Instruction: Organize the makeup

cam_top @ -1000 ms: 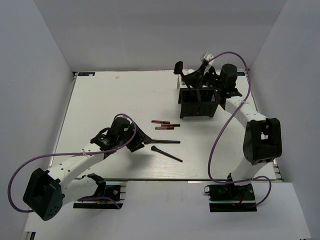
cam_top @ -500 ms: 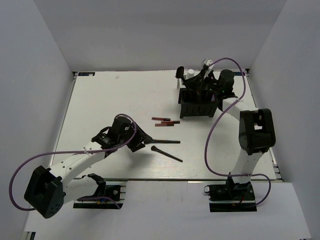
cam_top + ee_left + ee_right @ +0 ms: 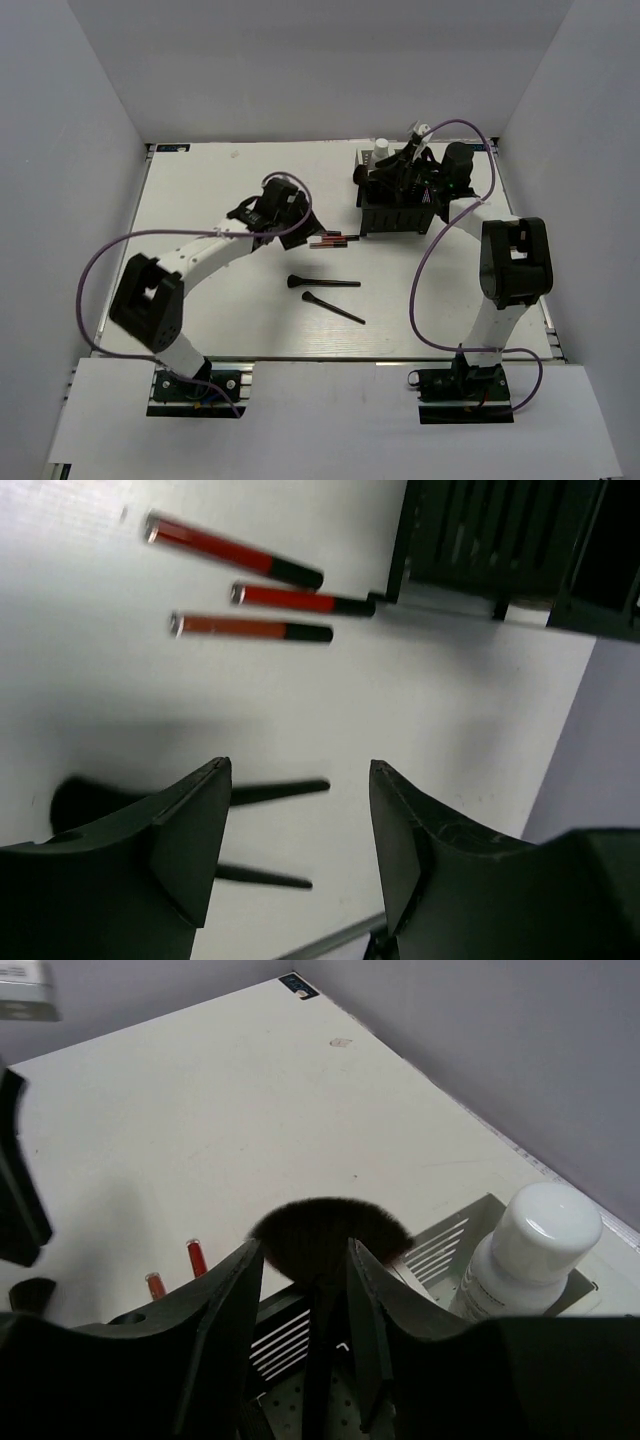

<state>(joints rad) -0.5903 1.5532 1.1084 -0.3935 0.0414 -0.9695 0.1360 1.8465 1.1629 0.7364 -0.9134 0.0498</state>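
Note:
Three red/black pencils lie left of the black mesh box; they also show in the left wrist view. My left gripper is open and empty just left of them. Two black brushes lie nearer the front. My right gripper is over the box. In the right wrist view its jaws stand a little apart around an upright fan brush, with a gap on one side of the handle. A white-capped bottle stands in the pale grey tray behind the box. I cannot see the tan bottles or the tiny jar.
The box sits at the back right, close to the grey back wall. The table's front edge runs below the brushes. The right arm's purple cable loops over the right side of the table.
My left arm swung from the front left up to the pencils. My right gripper lowered the fan brush down into the box.

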